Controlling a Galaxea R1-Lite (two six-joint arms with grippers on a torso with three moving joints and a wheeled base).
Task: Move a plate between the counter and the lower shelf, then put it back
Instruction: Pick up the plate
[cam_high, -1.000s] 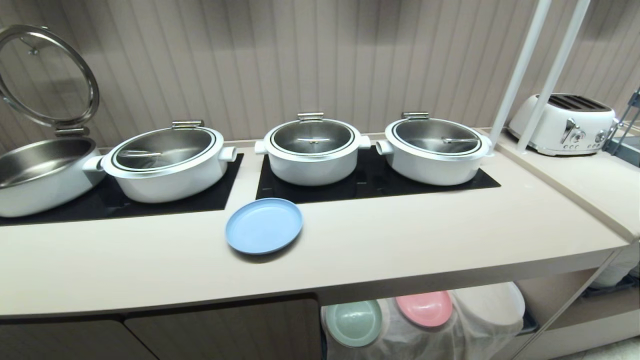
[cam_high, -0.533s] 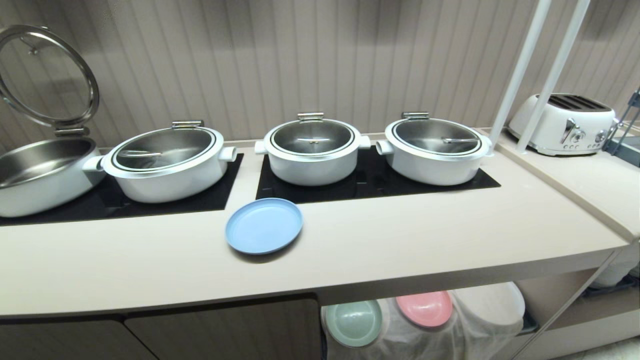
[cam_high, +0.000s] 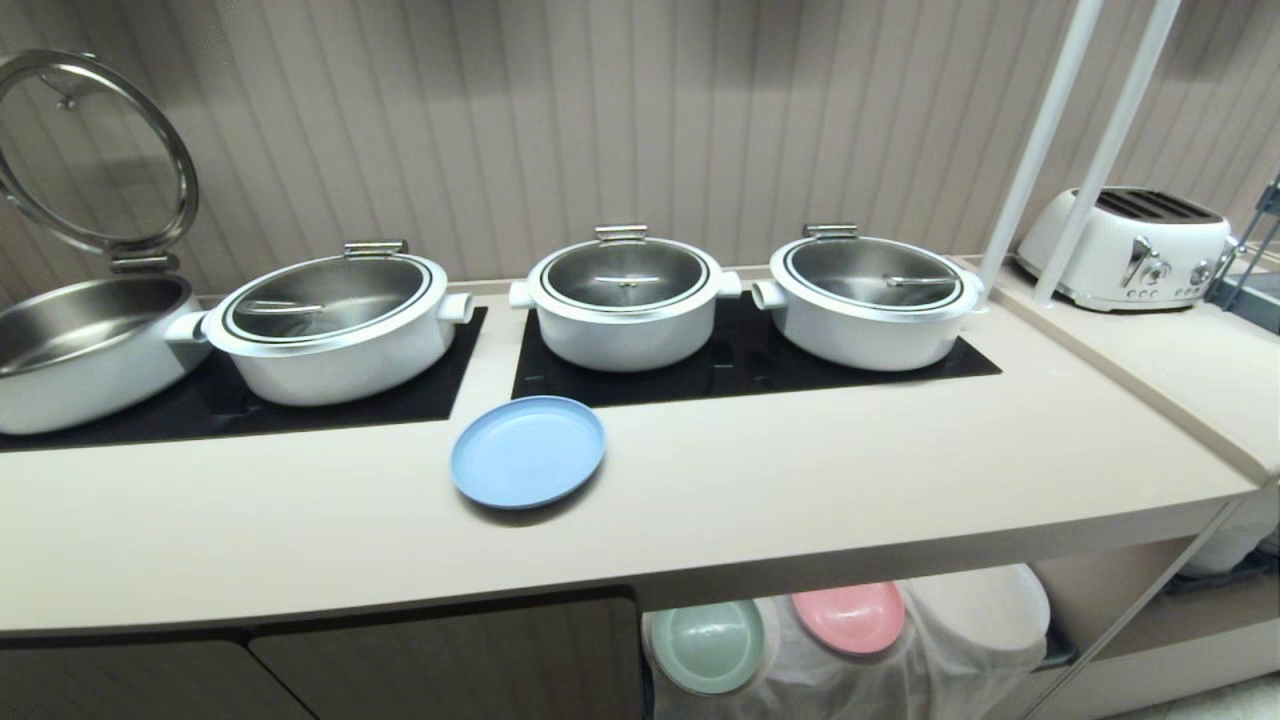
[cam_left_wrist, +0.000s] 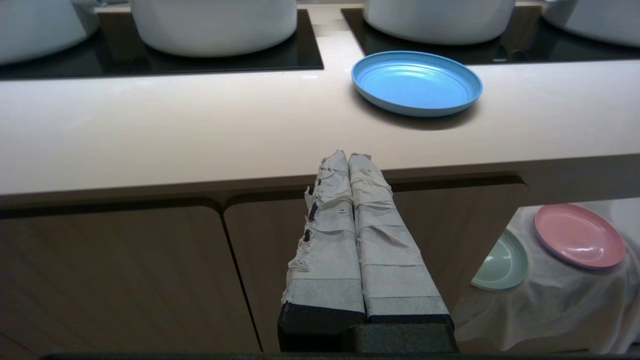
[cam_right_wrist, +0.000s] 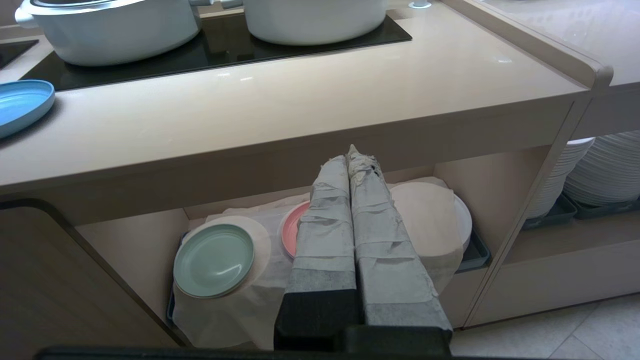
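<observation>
You have one blue plate (cam_high: 528, 451) lying on the counter (cam_high: 800, 480) near its front edge, four pots (cam_high: 625, 300) behind it, a green plate (cam_right_wrist: 214, 260) and a pink plate (cam_left_wrist: 579, 236) on the lower shelf (cam_right_wrist: 150, 235), and both the left gripper (cam_left_wrist: 348, 156) and right gripper (cam_right_wrist: 352, 152) pressed together, holding nothing.

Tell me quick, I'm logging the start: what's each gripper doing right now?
Left gripper: closed, holding nothing, short of the counter.
Right gripper: closed, holding nothing, in front of the lower shelf.
</observation>
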